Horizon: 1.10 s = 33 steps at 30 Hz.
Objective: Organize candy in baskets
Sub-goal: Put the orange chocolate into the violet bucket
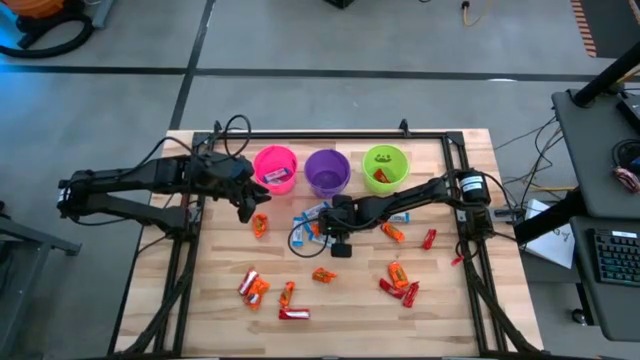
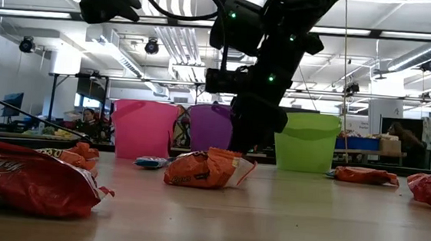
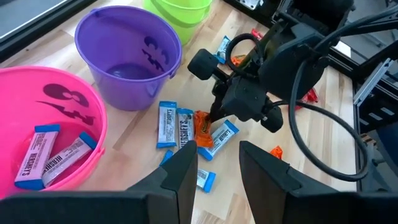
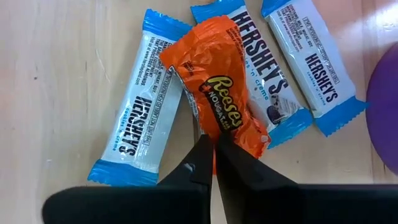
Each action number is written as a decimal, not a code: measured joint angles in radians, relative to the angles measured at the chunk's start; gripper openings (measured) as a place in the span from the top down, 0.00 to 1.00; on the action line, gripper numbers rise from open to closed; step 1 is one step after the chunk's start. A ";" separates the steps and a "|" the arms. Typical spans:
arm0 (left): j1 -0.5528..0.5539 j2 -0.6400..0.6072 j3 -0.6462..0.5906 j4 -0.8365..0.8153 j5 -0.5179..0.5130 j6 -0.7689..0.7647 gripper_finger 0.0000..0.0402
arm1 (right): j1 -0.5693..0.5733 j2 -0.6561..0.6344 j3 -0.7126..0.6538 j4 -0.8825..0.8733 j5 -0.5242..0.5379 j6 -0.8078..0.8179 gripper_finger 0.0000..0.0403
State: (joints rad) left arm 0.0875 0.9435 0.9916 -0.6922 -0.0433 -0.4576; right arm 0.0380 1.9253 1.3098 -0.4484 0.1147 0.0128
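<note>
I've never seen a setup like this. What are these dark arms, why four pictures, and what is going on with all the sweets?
It is a robot with two dark arms at a wooden table. One picture looks straight down, one looks level across the tabletop, and two come from cameras on the arms' wrists. Three small buckets stand in a row: pink basket, purple basket and green basket. Wrapped candy bars lie scattered around. The right gripper has closed on the edge of an orange Reese's bar lying on some blue-and-white Hershey's bars. The left gripper hangs near the pink basket, holding nothing; that basket already holds a few blue-and-white bars.
</note>
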 joint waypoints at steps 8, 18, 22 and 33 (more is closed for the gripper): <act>0.000 0.005 0.000 0.000 0.000 0.001 0.74 | 0.002 -0.087 0.001 -0.050 -0.007 0.040 0.98; 0.000 0.009 0.000 -0.005 0.000 0.008 0.74 | 0.001 -0.123 -0.006 -0.041 -0.010 0.013 0.98; 0.000 0.011 0.000 -0.005 0.000 0.009 0.74 | 0.001 -0.097 -0.006 -0.026 -0.042 0.013 0.94; 0.000 0.011 0.000 -0.005 0.000 0.008 0.74 | 0.003 -0.056 -0.011 -0.017 0.009 0.066 0.65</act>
State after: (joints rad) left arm 0.0875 0.9543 0.9916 -0.6974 -0.0429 -0.4492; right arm 0.0409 1.8694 1.2984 -0.4657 0.1240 0.0789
